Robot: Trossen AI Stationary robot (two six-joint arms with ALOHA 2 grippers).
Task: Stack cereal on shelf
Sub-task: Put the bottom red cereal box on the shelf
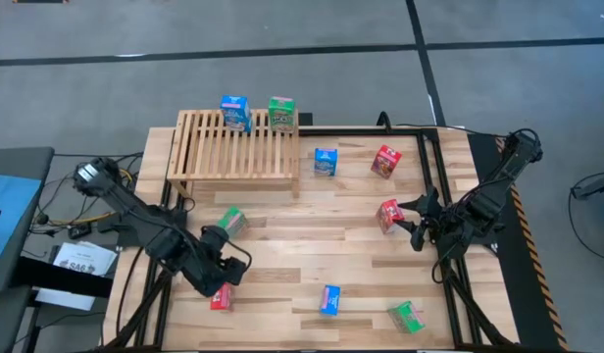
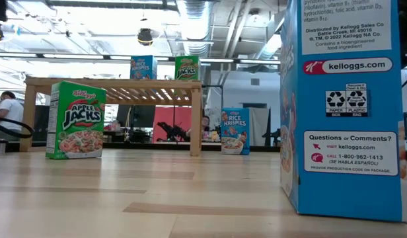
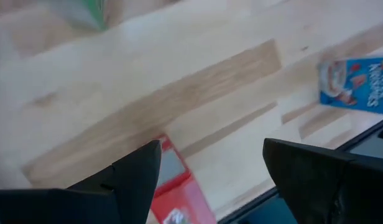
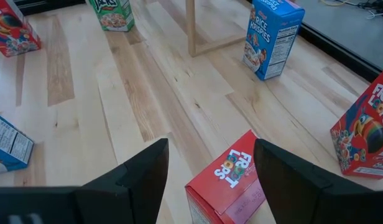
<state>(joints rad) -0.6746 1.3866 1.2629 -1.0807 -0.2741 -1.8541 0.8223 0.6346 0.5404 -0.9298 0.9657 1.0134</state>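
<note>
Since the right gripper [image 4: 210,180] hangs open and empty over the red Froot Loops box [image 4: 232,180] right of centre, pinch its light, crushable cardboard gently across the narrow sides.

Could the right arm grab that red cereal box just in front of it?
Probably yes. The right gripper hangs open just above the red box, fingers on either side of it, and nothing stands between them.

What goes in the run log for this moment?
left pincer open over red box | right pincer open over red box | shelf: two boxes
</note>
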